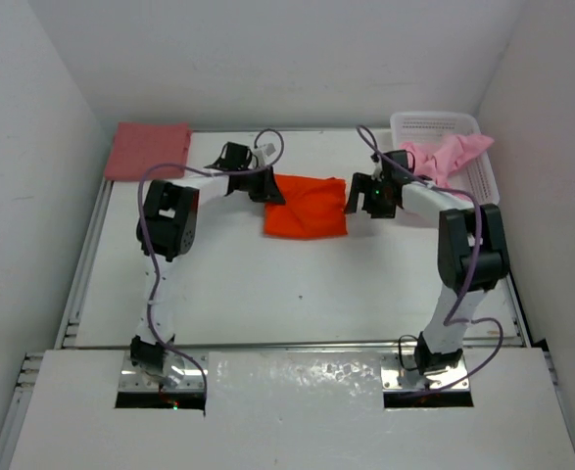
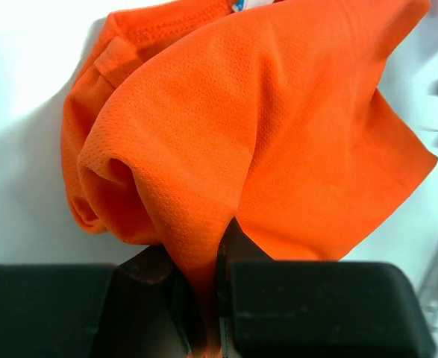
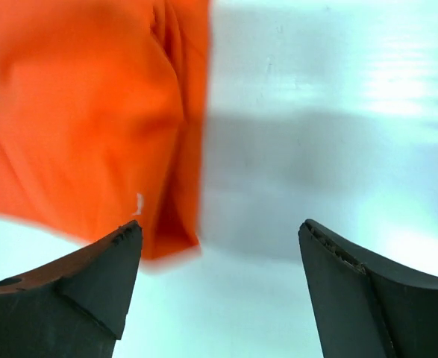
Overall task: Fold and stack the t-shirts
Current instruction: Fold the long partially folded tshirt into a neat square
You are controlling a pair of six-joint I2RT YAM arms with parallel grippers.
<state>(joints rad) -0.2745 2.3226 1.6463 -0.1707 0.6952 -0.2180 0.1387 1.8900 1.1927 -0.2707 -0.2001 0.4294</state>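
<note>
Three t-shirts are in view, and by my reckoning about a third of the job is done. The rose-red shirt (image 1: 148, 150) lies folded into a neat flat rectangle at the far left corner of the table (image 1: 287, 294). The orange shirt (image 1: 305, 206) sits mid-table as a rough rectangle, already folded, with loose bulges along its left side. The light pink shirt (image 1: 449, 155) is a crumpled heap draped over the white perforated basket (image 1: 434, 124) at the far right, and looks unfolded. Nothing is stacked yet. The left gripper (image 2: 204, 306) is pressed together on a pleat at the orange shirt's left edge, a fine mesh knit with a stitched hem, thin and floppy. The right gripper (image 3: 219, 242) stands spread just beside the shirt's right edge, holding nothing
</note>
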